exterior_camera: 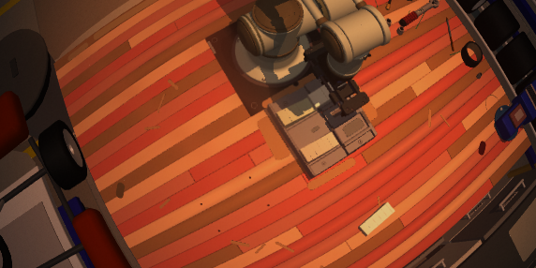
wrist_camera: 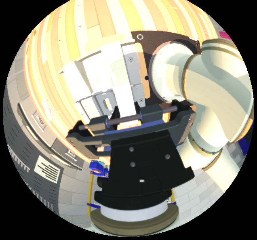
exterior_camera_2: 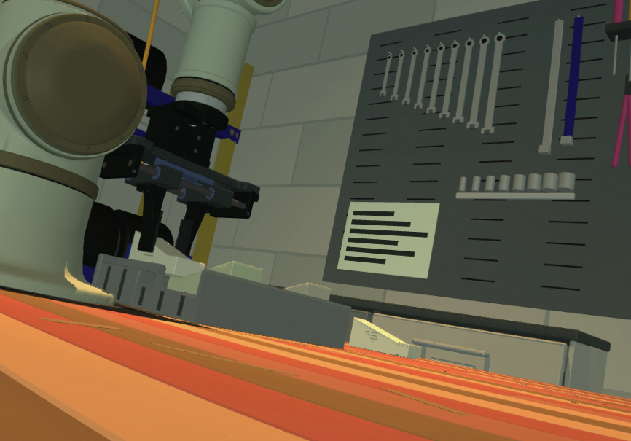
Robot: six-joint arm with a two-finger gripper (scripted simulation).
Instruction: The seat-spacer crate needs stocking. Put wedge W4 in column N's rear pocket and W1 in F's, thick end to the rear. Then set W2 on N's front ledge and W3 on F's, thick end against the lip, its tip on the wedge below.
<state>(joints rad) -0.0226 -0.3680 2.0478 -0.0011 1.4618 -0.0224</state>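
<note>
A pale wedge (exterior_camera_2: 165, 258) lies in the grey crate's (exterior_camera: 323, 130) pocket nearest the robot base, and my gripper (exterior_camera_2: 168, 245) stands over it, closed on this wedge (wrist_camera: 127, 98). Its label is hidden from me. Two more pale wedges (exterior_camera: 290, 115) (exterior_camera: 318, 148) lie in the crate's other column. Another wedge (exterior_camera: 376, 218) lies loose on the table, well in front of the crate.
The robot base (exterior_camera: 269, 55) rises right behind the crate. Tools lie at the table's far corner (exterior_camera: 412, 8). A black ring (exterior_camera: 471, 53) lies near the right edge. A pegboard (exterior_camera_2: 484, 145) hangs on the wall beyond the table.
</note>
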